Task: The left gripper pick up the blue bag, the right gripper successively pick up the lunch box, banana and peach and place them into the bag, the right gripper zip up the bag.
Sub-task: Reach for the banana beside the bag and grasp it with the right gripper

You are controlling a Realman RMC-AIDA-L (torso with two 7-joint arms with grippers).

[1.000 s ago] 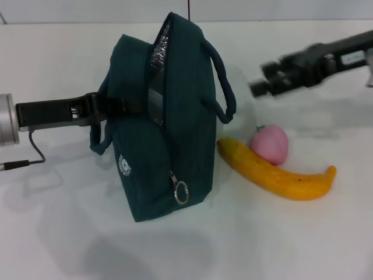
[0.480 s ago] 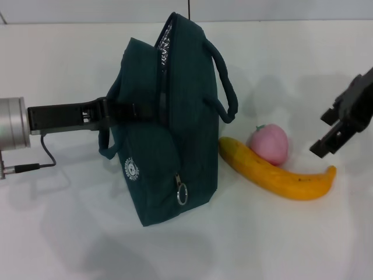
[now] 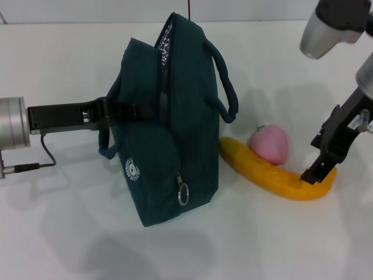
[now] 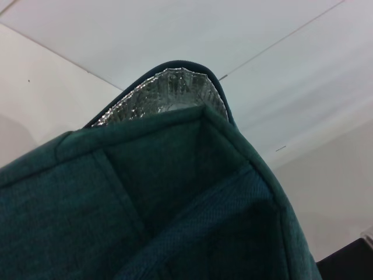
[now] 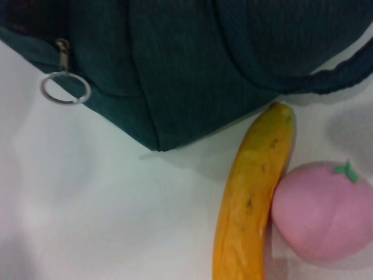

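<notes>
You get bright, even light from above in the head view; the white table is close to washed out, and soft grey shadows spread beside the blue bag and behind the peach. The bag's dark fabric swallows detail, while its foil lining throws small glints in the left wrist view. The right wrist view is soft all over: the banana and the zipper ring have fuzzy edges. The right gripper reads mostly as a dark silhouette.
</notes>
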